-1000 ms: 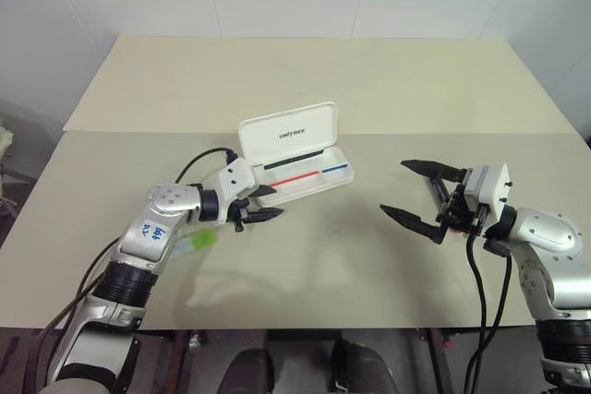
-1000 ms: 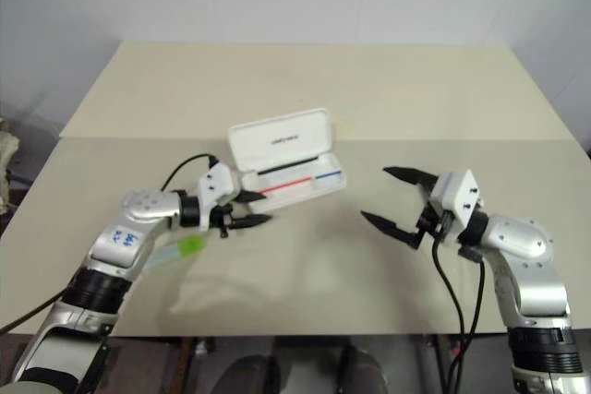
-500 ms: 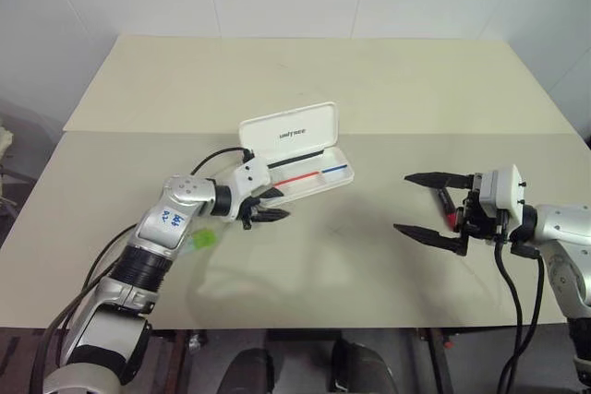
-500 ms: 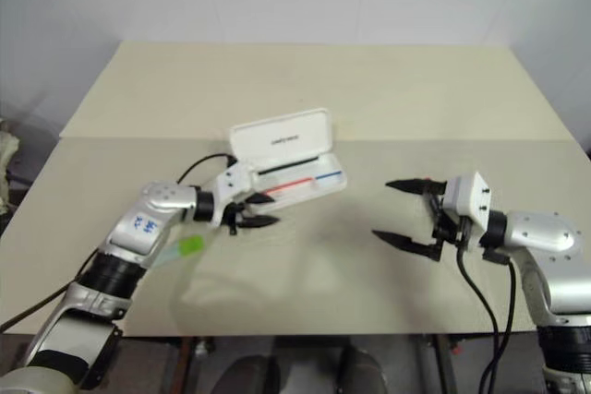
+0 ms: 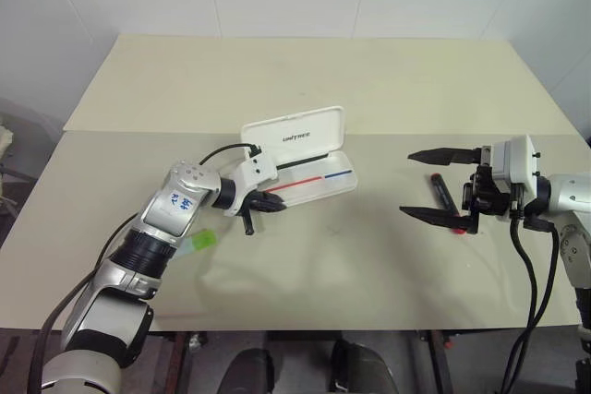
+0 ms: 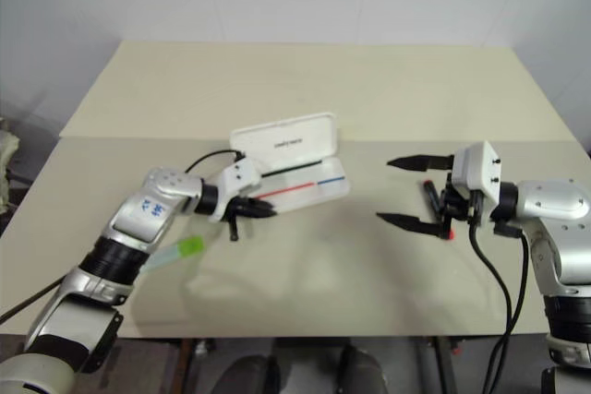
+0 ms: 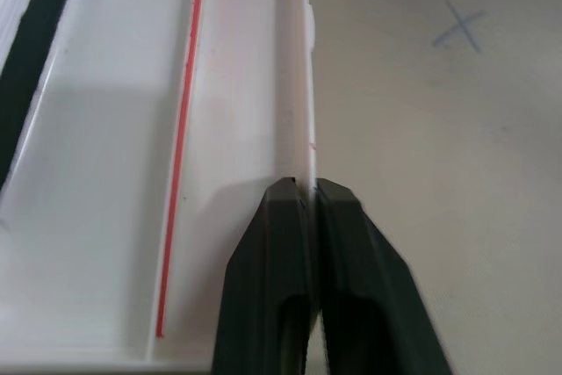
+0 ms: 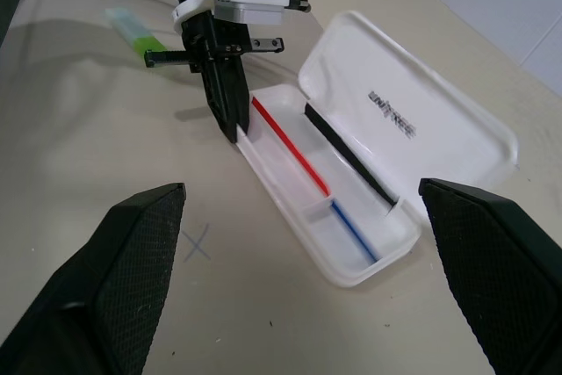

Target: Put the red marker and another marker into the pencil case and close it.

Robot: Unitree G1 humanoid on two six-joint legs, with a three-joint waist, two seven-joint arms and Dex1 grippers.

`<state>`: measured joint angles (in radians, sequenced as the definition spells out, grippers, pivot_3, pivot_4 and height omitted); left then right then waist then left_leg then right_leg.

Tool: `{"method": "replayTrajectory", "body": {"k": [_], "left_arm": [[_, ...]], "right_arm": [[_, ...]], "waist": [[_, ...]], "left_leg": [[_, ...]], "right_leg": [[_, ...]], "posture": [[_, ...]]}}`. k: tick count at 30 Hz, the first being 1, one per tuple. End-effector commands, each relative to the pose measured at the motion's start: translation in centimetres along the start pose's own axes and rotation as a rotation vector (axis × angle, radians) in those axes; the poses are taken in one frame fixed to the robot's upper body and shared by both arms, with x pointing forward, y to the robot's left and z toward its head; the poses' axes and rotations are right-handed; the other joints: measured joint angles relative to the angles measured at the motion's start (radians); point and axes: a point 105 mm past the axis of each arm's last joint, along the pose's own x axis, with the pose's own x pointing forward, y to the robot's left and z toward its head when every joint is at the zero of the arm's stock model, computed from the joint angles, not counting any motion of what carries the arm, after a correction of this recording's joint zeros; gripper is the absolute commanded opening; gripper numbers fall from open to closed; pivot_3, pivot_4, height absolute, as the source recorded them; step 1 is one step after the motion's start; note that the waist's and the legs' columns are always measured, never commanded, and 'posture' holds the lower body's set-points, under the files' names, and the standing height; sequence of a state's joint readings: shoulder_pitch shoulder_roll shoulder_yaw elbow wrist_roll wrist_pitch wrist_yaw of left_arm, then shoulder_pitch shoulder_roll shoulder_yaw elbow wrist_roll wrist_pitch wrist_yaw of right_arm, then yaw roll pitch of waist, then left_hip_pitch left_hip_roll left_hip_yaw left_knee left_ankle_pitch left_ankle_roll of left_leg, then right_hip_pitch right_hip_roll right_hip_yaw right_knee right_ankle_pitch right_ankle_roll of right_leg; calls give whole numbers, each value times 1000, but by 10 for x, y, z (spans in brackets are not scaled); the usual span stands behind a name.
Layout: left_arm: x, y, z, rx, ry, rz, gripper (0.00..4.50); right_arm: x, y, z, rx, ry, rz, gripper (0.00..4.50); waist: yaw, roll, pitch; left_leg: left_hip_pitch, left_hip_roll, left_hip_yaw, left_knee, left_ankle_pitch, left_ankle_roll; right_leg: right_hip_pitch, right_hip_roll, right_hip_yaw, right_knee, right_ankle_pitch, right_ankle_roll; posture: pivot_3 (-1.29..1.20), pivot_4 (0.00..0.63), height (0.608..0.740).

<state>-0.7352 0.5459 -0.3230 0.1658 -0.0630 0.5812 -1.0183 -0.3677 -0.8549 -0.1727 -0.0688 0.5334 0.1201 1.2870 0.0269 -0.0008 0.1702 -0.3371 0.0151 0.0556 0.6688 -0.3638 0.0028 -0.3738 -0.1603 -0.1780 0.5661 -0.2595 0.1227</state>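
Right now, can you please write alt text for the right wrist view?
The left claw, shut, pinches the front wall of the open white case on a beige table. A green-capped marker lies behind it.

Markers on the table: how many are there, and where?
2. The red marker lies on the table between the right tool's open fingers. The green-capped highlighter lies beside the left arm, partly hidden. None in the pencil case.
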Motion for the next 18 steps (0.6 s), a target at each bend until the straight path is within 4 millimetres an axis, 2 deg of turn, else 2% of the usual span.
{"method": "replayTrajectory", "body": {"k": [1, 3, 7, 13, 18], "left_arm": [[6, -18, -18, 26, 104, -96, 12], [7, -21, -16, 44, 96, -108, 12], [8, -32, 0, 77, 28, -158, 12], [6, -59, 17, 156, -49, -268, 12], [7, -70, 15, 177, -42, -292, 12]], "right_arm": [[-3, -6, 14, -54, -14, -11, 4500], [-3, -7, 15, -56, -14, -9, 4500], [-3, -8, 14, -53, -10, -9, 4500], [-4, -7, 10, -32, 1, -4, 4500], [-3, -9, 9, -27, 2, 0, 4500]], "waist": [[-1, 0, 0], [-2, 0, 0], [-2, 0, 0], [9, 0, 0], [9, 0, 0]], "left_leg": [[0, 0, 0, 0, 0, 0], [0, 0, 0, 0, 0, 0], [0, 0, 0, 0, 0, 0], [-2, 0, -1, 2, 0, 0], [-3, 0, -1, 4, 0, 0]], "right_leg": [[0, 0, 0, 0, 0, 0], [0, 0, 0, 0, 0, 0], [0, 0, 0, 0, 0, 0], [-1, 0, 0, 0, 0, 0], [-1, 0, 0, 0, 0, 0]], "posture": [[0, 150, 740], [0, 150, 740], [0, 150, 740], [0, 150, 740], [0, 150, 740]]}}
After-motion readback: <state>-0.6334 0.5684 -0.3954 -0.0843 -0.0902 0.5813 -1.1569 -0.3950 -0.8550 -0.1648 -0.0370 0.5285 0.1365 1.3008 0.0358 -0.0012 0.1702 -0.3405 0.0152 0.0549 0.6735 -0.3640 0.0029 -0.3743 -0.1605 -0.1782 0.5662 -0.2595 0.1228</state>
